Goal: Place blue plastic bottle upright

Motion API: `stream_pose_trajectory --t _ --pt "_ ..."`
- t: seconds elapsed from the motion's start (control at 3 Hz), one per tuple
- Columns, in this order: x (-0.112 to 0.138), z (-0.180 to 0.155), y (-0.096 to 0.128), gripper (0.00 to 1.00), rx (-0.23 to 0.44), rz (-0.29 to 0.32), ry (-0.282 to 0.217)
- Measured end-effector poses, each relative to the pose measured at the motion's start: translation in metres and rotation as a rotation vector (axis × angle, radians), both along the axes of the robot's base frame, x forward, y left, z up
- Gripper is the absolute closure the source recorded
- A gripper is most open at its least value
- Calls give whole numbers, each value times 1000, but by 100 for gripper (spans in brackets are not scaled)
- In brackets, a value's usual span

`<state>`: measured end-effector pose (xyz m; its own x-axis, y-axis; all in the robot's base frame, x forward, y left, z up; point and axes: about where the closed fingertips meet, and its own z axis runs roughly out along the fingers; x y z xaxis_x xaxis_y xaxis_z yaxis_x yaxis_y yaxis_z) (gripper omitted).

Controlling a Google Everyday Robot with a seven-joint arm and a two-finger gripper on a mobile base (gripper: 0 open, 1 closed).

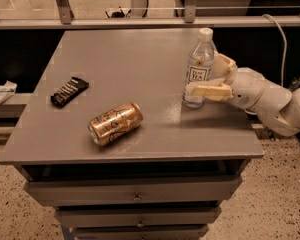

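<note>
The blue plastic bottle (200, 59), clear with a white cap and a white label, stands upright on the grey table (130, 59) near its right edge. My gripper (204, 80) reaches in from the right and is open around the bottle's lower half. One cream finger (210, 90) crosses in front of the bottle. The other finger (225, 65) is behind it, partly hidden. The bottle's base rests on the tabletop.
A gold drink can (115, 123) lies on its side near the table's front middle. A dark snack bar (69, 91) lies at the left. Drawers (135, 196) are below the top. A metal rail (140, 21) runs behind the table.
</note>
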<state>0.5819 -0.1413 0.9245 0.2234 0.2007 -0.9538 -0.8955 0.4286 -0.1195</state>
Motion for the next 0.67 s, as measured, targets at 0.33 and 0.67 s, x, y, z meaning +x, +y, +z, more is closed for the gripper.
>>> stream_pose_trajectory --t 0.33,0.67 --pt "-3 -1 -5 0 -17 -6 8" --pt "-7 0 -20 0 -77 -25 29"
